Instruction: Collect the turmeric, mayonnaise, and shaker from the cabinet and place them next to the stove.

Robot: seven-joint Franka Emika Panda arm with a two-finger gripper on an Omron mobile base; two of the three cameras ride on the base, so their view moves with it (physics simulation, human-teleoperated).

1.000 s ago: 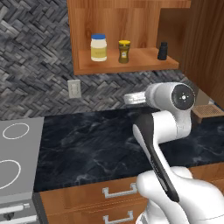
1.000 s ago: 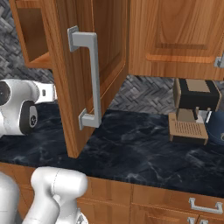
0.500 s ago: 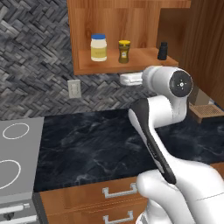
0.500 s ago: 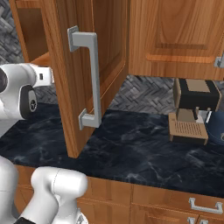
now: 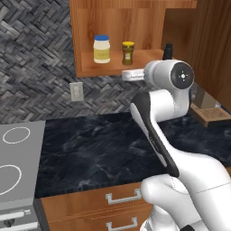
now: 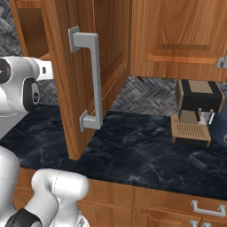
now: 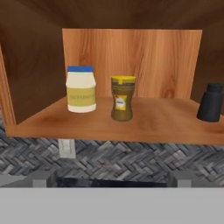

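Note:
The open cabinet (image 5: 135, 27) holds all three items on its shelf board (image 7: 148, 120). The mayonnaise (image 5: 102, 48) (image 7: 81, 89) stands at the left, the turmeric (image 5: 128, 53) (image 7: 122, 98) just right of it, and the shaker (image 5: 168, 50) (image 7: 210, 102) at the far right by the side wall. My gripper (image 5: 126, 74) (image 7: 112, 181) hovers in front of the shelf's lower edge, just below board level, pointing into the cabinet. It is open with nothing between its fingers (image 7: 41, 179). The stove (image 5: 13, 153) lies at the left end of the counter.
The cabinet door (image 6: 66, 66) with its silver handle (image 6: 88, 80) stands swung open to the right of my arm. A coffee machine (image 6: 197, 111) sits on the black marbled counter (image 5: 90, 144) at the right. A wall socket (image 5: 76, 92) is below the cabinet. Drawers (image 5: 122, 197) run under the counter.
My hand has risen from above the counter to just under the cabinet shelf and edged slightly left. The three items have not moved.

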